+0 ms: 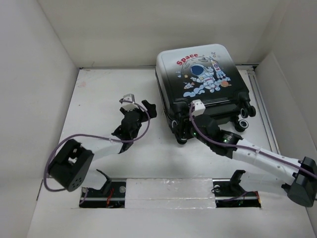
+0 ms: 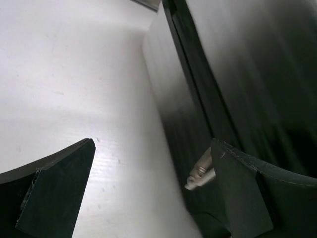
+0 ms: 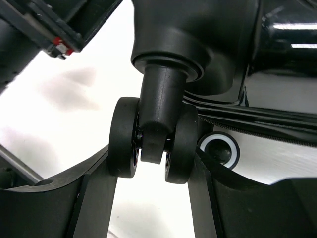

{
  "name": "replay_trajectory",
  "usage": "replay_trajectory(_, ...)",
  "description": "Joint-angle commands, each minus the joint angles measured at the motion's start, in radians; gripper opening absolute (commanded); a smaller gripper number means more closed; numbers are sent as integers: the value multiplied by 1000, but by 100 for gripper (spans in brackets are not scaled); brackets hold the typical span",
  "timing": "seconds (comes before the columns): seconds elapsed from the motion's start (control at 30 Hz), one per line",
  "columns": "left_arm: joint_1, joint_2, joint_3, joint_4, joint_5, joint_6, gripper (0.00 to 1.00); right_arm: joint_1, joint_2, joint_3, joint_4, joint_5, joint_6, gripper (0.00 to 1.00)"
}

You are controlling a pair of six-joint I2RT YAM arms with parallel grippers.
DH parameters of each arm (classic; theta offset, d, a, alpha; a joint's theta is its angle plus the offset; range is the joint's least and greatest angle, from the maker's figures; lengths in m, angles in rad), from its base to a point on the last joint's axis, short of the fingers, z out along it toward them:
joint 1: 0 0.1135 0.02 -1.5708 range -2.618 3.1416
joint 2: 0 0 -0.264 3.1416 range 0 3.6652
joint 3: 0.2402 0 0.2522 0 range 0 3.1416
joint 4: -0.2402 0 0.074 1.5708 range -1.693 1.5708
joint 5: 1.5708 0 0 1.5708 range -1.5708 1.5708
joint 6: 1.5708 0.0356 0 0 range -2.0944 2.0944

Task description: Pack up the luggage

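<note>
The luggage (image 1: 200, 82) lies closed on the white table at the back right, astronaut and red "Space" print facing up. My left gripper (image 1: 150, 109) is open and empty beside its left side. In the left wrist view the gripper (image 2: 151, 183) faces the dark shell (image 2: 237, 74), with a silver zipper pull (image 2: 200, 173) by the right finger. My right gripper (image 1: 185, 131) is at the suitcase's near left corner. In the right wrist view it (image 3: 151, 198) is shut on a black twin wheel (image 3: 151, 141), one finger against each outer face.
White walls enclose the table on the left, back and right. Two more wheels (image 1: 243, 121) stick out at the suitcase's near right corner; another with a white ring shows beside the gripped one in the right wrist view (image 3: 218, 151). A rail (image 1: 260, 99) runs along the right wall.
</note>
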Motion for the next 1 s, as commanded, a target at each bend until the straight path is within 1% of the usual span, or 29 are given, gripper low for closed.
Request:
replay_trajectory(0.0, -19, -138, 52, -241, -65, -101, 100, 130, 55, 111, 107, -247, -60, 0)
replay_trajectory(0.03, -19, -168, 52, -321, -56, -101, 100, 145, 98, 128, 107, -256, -69, 0)
replay_trajectory(0.1, -19, -242, 52, -386, -79, -117, 100, 209, 140, 183, 107, -256, -78, 0)
replay_trajectory(0.13, -19, -327, 52, -409, -96, -130, 100, 231, 160, 200, 107, -247, -78, 0)
replay_trajectory(0.17, -19, -374, 43, -464, -122, -144, 100, 251, 189, 214, 107, -247, -87, 0)
replay_trajectory(0.2, -19, -421, 43, -491, -181, -156, 100, 283, 201, 240, 107, -247, -87, 0)
replay_trajectory(0.23, -7, -516, 34, -515, -201, -166, 100, 302, 210, 251, 107, -247, -87, 0)
replay_trajectory(0.27, 3, -564, 23, -551, -214, -166, 100, 329, 223, 251, 116, -225, -87, 5)
replay_trajectory(0.3, 3, -607, 23, -562, -235, -166, 100, 329, 223, 266, 116, -225, -87, 13)
replay_trajectory(0.33, 15, -648, 23, -574, -244, -166, 100, 340, 223, 279, 116, -216, -78, 25)
replay_trajectory(0.37, 26, -725, 23, -584, -245, -166, 100, 352, 223, 279, 107, -205, -78, 40)
replay_trajectory(0.4, 26, -757, 23, -594, -245, -140, 100, 352, 223, 289, 97, -195, -78, 73)
replay_trajectory(0.47, 26, -836, 32, -608, -235, -130, 100, 363, 204, 300, 52, -149, -78, 88)
replay_trajectory(0.5, 26, -854, 32, -619, -226, -130, 100, 363, 176, 309, 35, -132, -78, 92)
replay_trajectory(0.53, 26, -871, 32, -619, -199, -130, 100, 363, 157, 309, -1, -113, -87, 93)
replay_trajectory(0.57, 26, -886, 32, -619, -179, -141, 100, 372, 139, 319, -22, -90, -87, 100)
replay_trajectory(0.63, 26, -922, 9, -604, -140, -141, 100, 372, 82, 343, -99, -64, -98, 100)
replay_trajectory(0.7, 26, -936, -5, -578, -65, -126, 100, 372, 44, 357, -150, -14, -109, 100)
replay_trajectory(0.73, 26, -936, -5, -567, -42, -126, 100, 372, -5, 357, -170, 14, -109, 100)
replay_trajectory(0.8, 26, -945, -5, -567, 7, -117, 100, 372, -65, 330, -190, 86, -109, 100)
replay_trajectory(0.83, 26, -945, -5, -567, 19, -117, 100, 372, -123, 320, -190, 103, -109, 100)
replay_trajectory(0.93, 26, -954, -5, -567, 64, -106, 100, 372, -191, 297, -220, 164, -100, 100)
replay_trajectory(0.97, 26, -954, -15, -567, 64, -126, 100, 372, -217, 297, -232, 177, -87, 100)
